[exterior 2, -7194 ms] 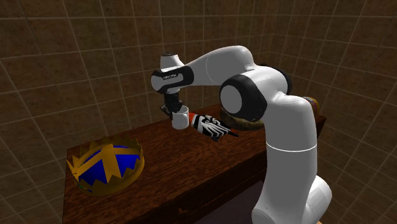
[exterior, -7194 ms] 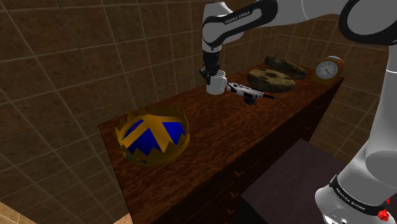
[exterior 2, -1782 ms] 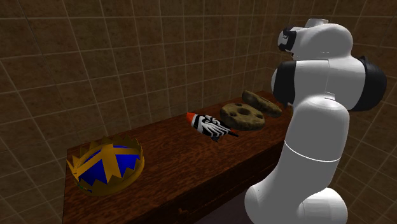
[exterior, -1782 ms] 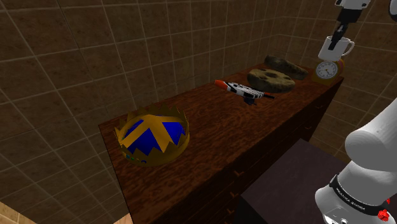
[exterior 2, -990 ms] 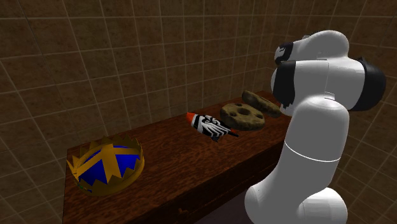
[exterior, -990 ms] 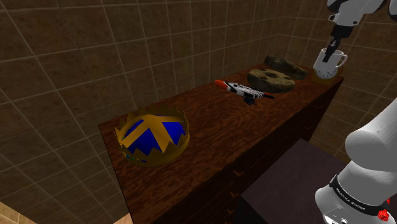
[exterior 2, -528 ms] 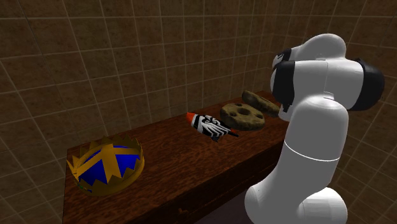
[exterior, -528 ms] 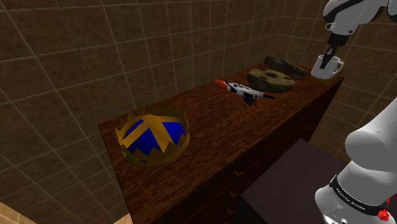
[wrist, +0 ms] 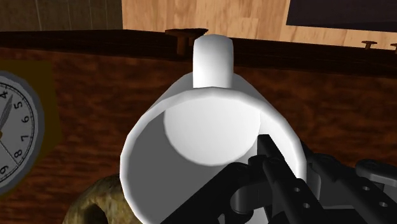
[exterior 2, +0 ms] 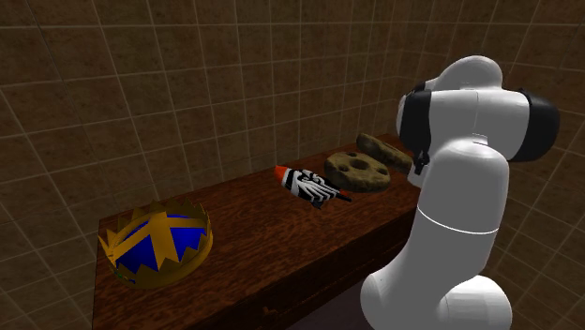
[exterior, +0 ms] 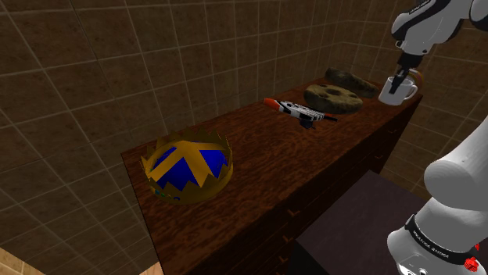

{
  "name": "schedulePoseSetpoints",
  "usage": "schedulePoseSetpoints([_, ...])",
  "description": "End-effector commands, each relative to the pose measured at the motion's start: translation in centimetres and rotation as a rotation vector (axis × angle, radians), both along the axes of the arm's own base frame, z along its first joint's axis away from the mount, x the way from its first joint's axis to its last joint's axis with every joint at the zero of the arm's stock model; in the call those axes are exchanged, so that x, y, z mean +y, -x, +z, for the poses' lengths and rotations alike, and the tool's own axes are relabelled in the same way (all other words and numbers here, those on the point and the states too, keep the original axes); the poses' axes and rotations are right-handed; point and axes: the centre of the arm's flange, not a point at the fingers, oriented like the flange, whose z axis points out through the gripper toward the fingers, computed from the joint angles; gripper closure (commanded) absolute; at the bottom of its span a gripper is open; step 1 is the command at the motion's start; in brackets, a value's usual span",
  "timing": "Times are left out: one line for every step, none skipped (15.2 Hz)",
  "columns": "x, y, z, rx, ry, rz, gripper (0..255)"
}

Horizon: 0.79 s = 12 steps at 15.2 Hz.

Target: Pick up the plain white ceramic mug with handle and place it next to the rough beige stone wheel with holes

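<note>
Clasping the white mug (exterior: 393, 94) by its rim, the gripper (exterior: 400, 80) hangs near the stone wheel (exterior: 332, 97), a clock (wrist: 16, 140) close beside.

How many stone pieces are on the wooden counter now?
2. The stone wheel with holes lies beside the striped toy; a second flat stone lies behind it, nearer the wall. The arm may hide others.

You're looking down into a plain white round mug (wrist: 210, 127), its mouth open to the camera. Its curved white handle (wrist: 213, 60) is on the side away from the black two-finger gripper (wrist: 286, 159). The fingers clasp the mug's wall, one inside, one outside. Beneath lies a dark reddish-brown wooden top (wrist: 343, 108). A round white clock face with black numerals (wrist: 16, 137) is beside the mug. A rough beige stone wheel (wrist: 95, 203) peeks out from under the mug's rim, near the clock.
</note>
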Motion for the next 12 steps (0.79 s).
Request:
schedulePoseSetpoints([0.0,0.0,-1.0,-0.001,0.001,0.000,255])
schedulePoseSetpoints([0.0,0.0,-1.6,-0.001,0.001,0.000,255])
schedulePoseSetpoints([0.0,0.0,-2.1,-0.001,0.001,0.000,255])
schedulePoseSetpoints([0.0,0.0,-2.6,-0.001,0.001,0.000,255])
schedulePoseSetpoints([0.0,0.0,-3.1,-0.001,0.001,0.000,255])
schedulePoseSetpoints([0.0,0.0,-3.7,-0.001,0.001,0.000,255])
schedulePoseSetpoints([0.0,0.0,-4.2,-0.001,0.001,0.000,255])
schedulePoseSetpoints([0.0,0.0,-4.7,-0.001,0.001,0.000,255])
schedulePoseSetpoints([0.0,0.0,-5.3,-0.001,0.001,0.000,255])
schedulePoseSetpoints([0.0,0.0,-5.8,-0.001,0.001,0.000,255])
schedulePoseSetpoints([0.0,0.0,-6.3,-0.001,0.001,0.000,255])
schedulePoseSetpoints([0.0,0.0,-6.8,-0.001,0.001,0.000,255])
